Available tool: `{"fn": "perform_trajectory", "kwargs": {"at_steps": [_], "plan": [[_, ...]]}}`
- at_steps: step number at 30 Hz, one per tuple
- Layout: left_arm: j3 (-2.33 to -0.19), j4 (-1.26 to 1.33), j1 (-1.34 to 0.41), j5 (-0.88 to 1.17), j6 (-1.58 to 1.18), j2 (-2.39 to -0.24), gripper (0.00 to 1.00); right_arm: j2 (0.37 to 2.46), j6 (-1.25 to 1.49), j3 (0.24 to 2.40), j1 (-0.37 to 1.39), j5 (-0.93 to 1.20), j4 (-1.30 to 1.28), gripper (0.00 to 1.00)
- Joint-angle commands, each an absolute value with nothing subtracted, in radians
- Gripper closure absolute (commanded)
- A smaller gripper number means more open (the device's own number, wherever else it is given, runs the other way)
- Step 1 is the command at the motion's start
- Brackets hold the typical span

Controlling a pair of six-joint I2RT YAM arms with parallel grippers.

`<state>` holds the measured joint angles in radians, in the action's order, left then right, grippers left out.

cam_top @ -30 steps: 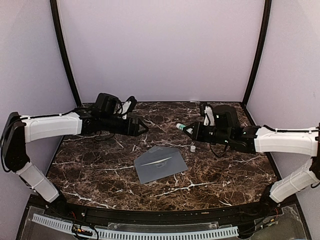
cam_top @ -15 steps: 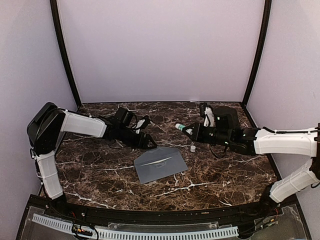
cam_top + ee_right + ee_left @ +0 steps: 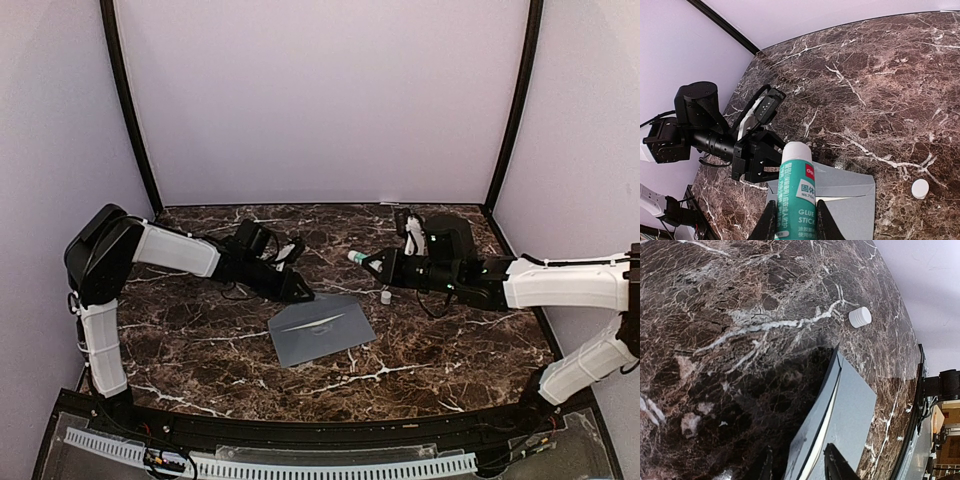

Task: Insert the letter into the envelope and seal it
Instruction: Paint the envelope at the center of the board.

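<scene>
At the envelope (image 3: 322, 329) edge, left fingers (image 3: 835, 465) part-open — right fingers (image 3: 823, 221) clamp glue stick (image 3: 796, 190).

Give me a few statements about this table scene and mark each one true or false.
1. The right claw grips a green-and-white glue stick. True.
2. A small white round cap sits on that stick. False: it lies on the dark marble table.
3. The slate-grey paper envelope lies on the table. True.
4. The left claw is far from the envelope. False: it is at the envelope's edge.
</scene>
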<state>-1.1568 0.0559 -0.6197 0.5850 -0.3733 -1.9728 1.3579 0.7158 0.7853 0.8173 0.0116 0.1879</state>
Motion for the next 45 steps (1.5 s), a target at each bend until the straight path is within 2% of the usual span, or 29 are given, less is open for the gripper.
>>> {"fn": "perform_trajectory", "kwargs": {"at_steps": [1,4,8,15,19,25,29,40,43,45], "plan": [[-1.175,0.076,-0.615,0.621,-0.367,-1.975,0.7,1.365,0.716,0.788,0.808,0.021,0.234,0.99],[-1.173,0.075,-0.615,0.625,-0.361,-1.978,0.8,1.368,0.716,0.788,0.807,0.024,0.234,0.99],[-1.173,0.068,-0.615,0.621,-0.354,-1.977,0.9,1.37,0.718,0.788,0.805,0.026,0.235,0.99],[-1.158,0.057,-0.615,0.582,-0.334,-1.95,1.0,1.376,0.726,0.783,0.804,0.029,0.237,0.99],[-1.096,0.084,-0.616,0.483,-0.308,-1.876,1.0,1.378,0.728,0.781,0.804,0.031,0.238,0.99],[-0.962,0.112,-0.623,0.115,-0.245,-1.694,1.0,1.382,0.722,0.79,0.801,0.029,0.229,0.99],[-0.904,0.109,-0.624,-0.027,-0.251,-1.624,1.0,1.394,0.722,0.799,0.799,0.035,0.227,0.99],[-0.942,0.006,-0.698,-0.156,-0.23,-1.701,1.0,1.42,0.729,0.825,0.798,0.04,0.221,0.99],[-0.945,0.006,-0.706,-0.143,-0.236,-1.697,0.95,1.423,0.731,0.825,0.798,0.037,0.216,0.99],[-0.944,0.006,-0.709,-0.126,-0.242,-1.69,0.88,1.424,0.732,0.825,0.799,0.037,0.216,0.99]]}}
